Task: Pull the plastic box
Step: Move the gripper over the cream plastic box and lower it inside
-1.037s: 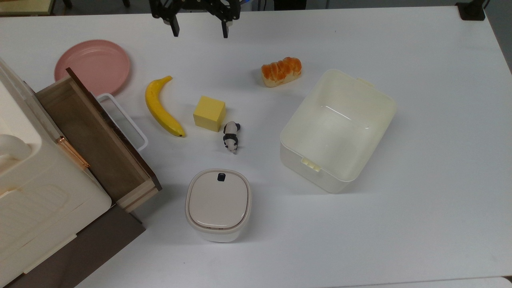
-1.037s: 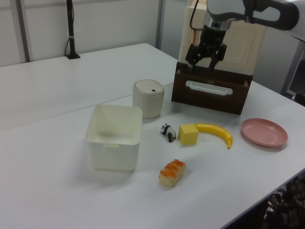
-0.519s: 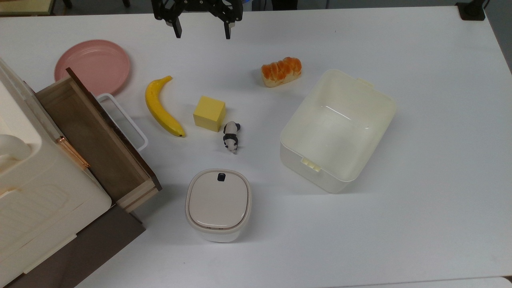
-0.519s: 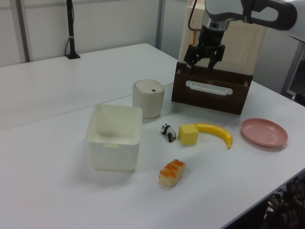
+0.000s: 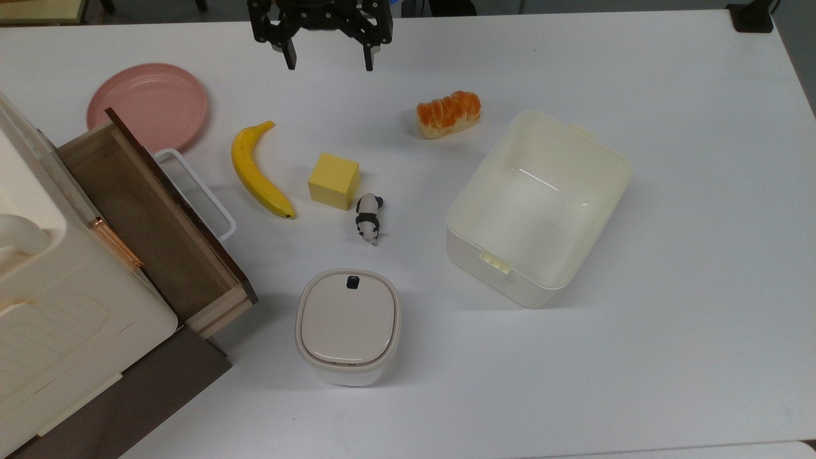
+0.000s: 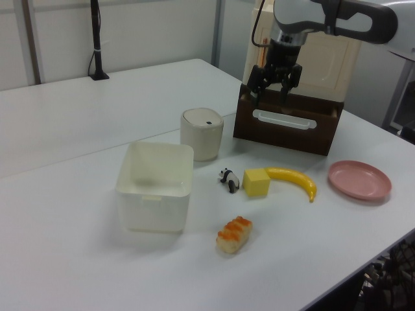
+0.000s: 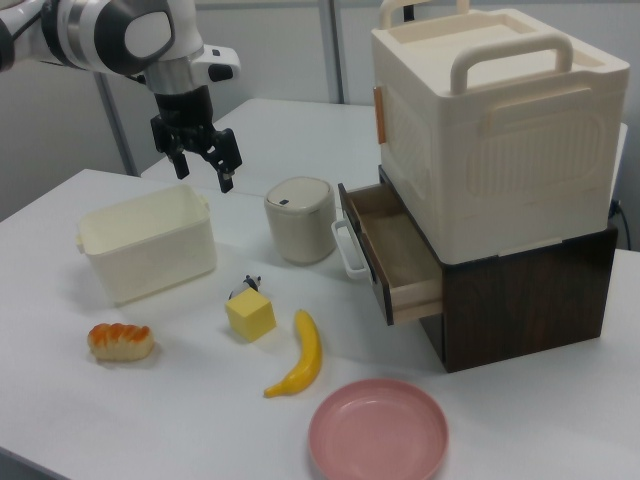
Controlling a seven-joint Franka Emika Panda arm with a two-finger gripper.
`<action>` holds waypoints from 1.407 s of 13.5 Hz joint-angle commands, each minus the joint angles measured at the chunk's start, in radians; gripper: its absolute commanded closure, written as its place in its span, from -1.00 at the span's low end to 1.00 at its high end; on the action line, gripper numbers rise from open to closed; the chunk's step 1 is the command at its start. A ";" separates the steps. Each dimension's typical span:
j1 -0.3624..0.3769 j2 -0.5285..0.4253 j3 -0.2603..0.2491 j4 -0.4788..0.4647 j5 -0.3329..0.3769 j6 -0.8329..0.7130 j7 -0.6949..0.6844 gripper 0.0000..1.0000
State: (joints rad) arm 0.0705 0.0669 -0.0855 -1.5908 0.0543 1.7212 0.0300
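The arm reaches in from above, its white and grey wrist turned downward so that the black gripper (image 5: 329, 64) (image 6: 272, 95) (image 7: 204, 172) points at the table (image 5: 669, 95). The two fingers are spread wide apart with nothing between them. The gripper hangs in the air well above the table, touching nothing. In the top view it sits at the table's upper edge, left of centre.

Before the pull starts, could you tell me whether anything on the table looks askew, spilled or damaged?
Nothing looks spilled or damaged. The plastic box sits empty and upright, turned at an angle to the table edges in the top view. The wooden drawer stands pulled open. The hand hangs open above the table, touching nothing.
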 commanded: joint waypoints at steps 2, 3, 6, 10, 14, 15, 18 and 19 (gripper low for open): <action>0.014 -0.009 0.050 -0.008 -0.002 -0.022 -0.048 -1.00; 0.015 -0.007 0.067 -0.008 -0.002 -0.019 -0.068 -1.00; 0.093 0.033 0.082 -0.029 -0.007 0.108 -0.207 -1.00; 0.143 0.131 0.096 -0.023 -0.010 0.243 -0.439 -1.00; 0.149 0.180 0.145 -0.018 -0.050 0.273 -0.637 -1.00; 0.150 0.204 0.171 -0.017 -0.063 0.299 -0.637 -1.00; 0.150 0.234 0.211 -0.018 -0.088 0.375 -0.633 -1.00; 0.153 0.246 0.213 -0.018 -0.091 0.382 -0.633 -1.00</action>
State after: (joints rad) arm 0.2162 0.2850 0.1139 -1.6109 -0.0139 2.0544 -0.5834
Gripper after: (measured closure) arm 0.000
